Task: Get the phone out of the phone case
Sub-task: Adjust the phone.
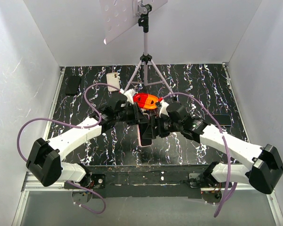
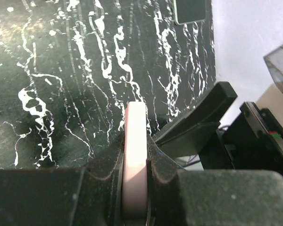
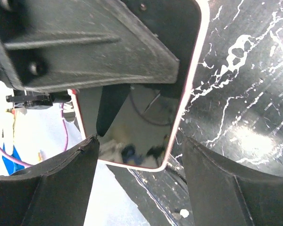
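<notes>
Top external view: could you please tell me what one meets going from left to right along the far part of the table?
Black phone → white phone → tripod.

Centre is blocked by the cased phone (image 1: 146, 136) and, behind, a tripod (image 1: 145, 47) — open tabletop (image 1: 203, 84) lies at far right.

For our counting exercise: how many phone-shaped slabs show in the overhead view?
4: a black slab far left, a white slab beside it, a dark slab by the right arm, and the pink-cased phone held at centre. Arms may hide others.
</notes>
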Tool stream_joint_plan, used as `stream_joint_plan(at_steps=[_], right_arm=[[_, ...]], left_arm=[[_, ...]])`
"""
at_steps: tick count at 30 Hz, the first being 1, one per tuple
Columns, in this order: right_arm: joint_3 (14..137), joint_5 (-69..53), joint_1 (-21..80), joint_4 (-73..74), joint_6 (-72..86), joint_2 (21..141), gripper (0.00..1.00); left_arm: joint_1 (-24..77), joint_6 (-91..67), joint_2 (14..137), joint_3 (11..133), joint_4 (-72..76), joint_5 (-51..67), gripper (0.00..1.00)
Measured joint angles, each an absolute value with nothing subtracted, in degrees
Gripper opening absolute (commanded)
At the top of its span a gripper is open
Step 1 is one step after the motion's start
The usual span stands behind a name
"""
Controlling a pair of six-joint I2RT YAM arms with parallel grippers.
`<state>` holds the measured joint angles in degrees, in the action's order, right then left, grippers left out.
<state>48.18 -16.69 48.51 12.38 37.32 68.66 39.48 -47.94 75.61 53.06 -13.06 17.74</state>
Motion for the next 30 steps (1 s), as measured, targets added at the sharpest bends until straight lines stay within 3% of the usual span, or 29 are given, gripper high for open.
stream_joint_plan(at_steps=[8,17,22,28,29,30], right_arm=[[48.2,-18.1,48.2,19.2,32.4,57.8,0.80],[41.6,-34.5,46.1,12.8,32.4,47.3,0.65],[39.0,-38.0,46.1,4.6,36.2,46.8,0.33],[32.9,-40.4,46.1,-15.1,48.5,48.9,0.01],[32.1,-40.4,46.1,-17.6,49.9,49.2,0.01],[31.9,-40.0,46.1,-19.0,51.1,49.3,0.01]], left_arm=[[38.6,-38.3,76.8,63.1,-15.7,31.2,0.00],[38.1,-40.8,77.5,63.8,-4.4,52.0,0.00],[38.1,-47.5,77.5,63.3,4.8,56.3,0.00],[37.7,-52.0,77.1,61.4,11.2,56.8,0.00],[37.6,-52.0,76.9,61.4,10.8,56.4,0.03],[37.6,-52.2,76.9,61.4,10.7,56.1,0.14]])
